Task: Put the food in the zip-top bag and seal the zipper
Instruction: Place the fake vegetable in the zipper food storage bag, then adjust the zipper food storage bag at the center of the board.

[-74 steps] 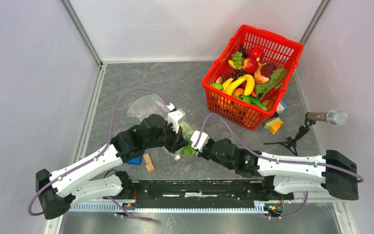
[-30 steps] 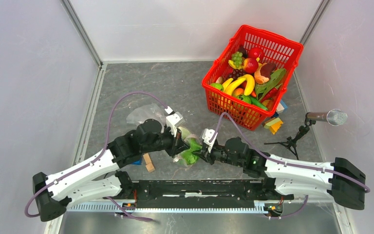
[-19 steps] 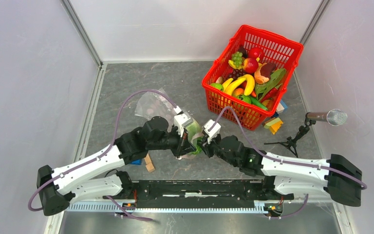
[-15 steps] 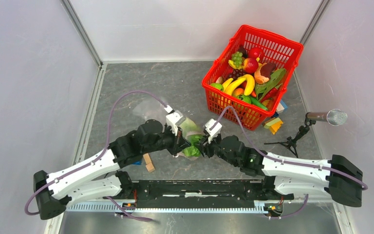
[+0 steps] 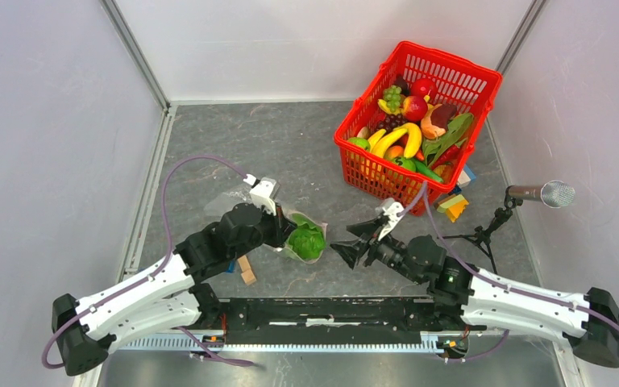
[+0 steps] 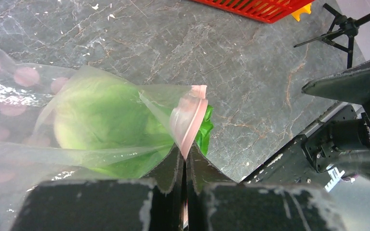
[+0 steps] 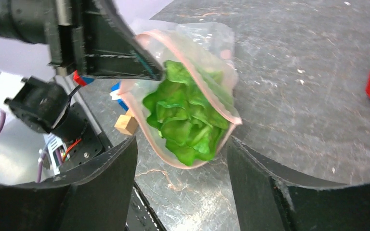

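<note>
The zip-top bag point(image 7: 207, 33) lies at about eight o'clock from the table's centre. The left gripper point(image 6: 185, 156) props it up, jaws pinched tight on the pink zipper point(image 6: 191, 115), likely to keep the mouth gaping. Lettuce point(image 5: 307, 241) sits inside. At the bag's three o'clock the right gripper point(image 7: 180, 187) is spread wide, holding nothing. At two o'clock the red basket point(image 5: 483, 79) holds the remaining food. The table point(image 5: 290, 137) is grey and marbled, enclosed by pale walls point(image 5: 48, 121).

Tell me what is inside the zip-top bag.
One leafy green lettuce sits in the zip-top bag, whose pink zipper gapes open. Anything beneath or behind the lettuce is hidden by its leaves.
</note>
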`<state>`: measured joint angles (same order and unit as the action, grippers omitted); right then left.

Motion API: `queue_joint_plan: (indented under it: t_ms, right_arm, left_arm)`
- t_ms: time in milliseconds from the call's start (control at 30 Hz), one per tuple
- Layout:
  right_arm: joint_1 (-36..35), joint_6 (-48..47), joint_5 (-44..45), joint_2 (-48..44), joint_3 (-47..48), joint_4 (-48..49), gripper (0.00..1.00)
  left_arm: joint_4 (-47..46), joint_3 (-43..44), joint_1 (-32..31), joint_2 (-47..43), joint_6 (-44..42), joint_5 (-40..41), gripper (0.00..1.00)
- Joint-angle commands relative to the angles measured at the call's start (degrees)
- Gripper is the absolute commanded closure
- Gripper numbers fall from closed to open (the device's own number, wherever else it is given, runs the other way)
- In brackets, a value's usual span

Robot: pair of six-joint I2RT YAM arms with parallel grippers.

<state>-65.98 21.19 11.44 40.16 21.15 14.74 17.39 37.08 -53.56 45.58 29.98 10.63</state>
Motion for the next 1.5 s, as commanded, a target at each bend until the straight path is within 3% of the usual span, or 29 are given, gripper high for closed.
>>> queue_joint_plan:
  t_ms: [0, 100, 167, 300, 500, 700, 1133, 1467]
  right_arm:
    - [0.14, 12.21, 12.67, -4.58, -5.15, -3.54, 0.33]
    - [0.1, 16.98, 13.87, -3.36, -9.3, 0.69, 0.41]
    - [0.1, 18.95, 14.52, -0.42, -10.32, 4.31, 0.53]
    - [0.12, 21.33, 16.15, 7.16, -8.97, 7.43, 0.59]
    - [0.15, 26.94, 10.25, 13.13, -10.36, 17.83, 0.56]
    - [0.14, 32.73, 6.16, 20.56, -12.28, 27.64, 0.64]
    - [0.14, 33.09, 3.06, 25.57, -12.9, 31.56, 0.7]
    - [0.05, 33.36, 6.04, 25.41, -15.76, 33.61, 0.71]
  left_arm:
    - [-5.68, 0.02, 0.39, -1.61, 3.11, 0.6, 0.98]
    - [-5.2, 0.93, 0.39, -1.05, 2.49, -0.48, 0.98]
    - [-4.83, 1.48, 0.4, -0.86, 2.45, -1.09, 0.98]
    - [-4.19, 1.68, 0.39, -1.82, 2.33, -1.93, 0.98]
    - [-3.32, 1.64, 0.41, -3.2, 2.19, -1.22, 0.98]
    - [-3.33, 2.03, 0.44, -3.39, 2.05, -1.16, 0.98]
    - [-3.15, 2.04, 0.41, -3.97, 2.12, -1.09, 0.98]
    - [-2.71, 2.03, 0.39, -4.42, 2.44, -0.96, 0.98]
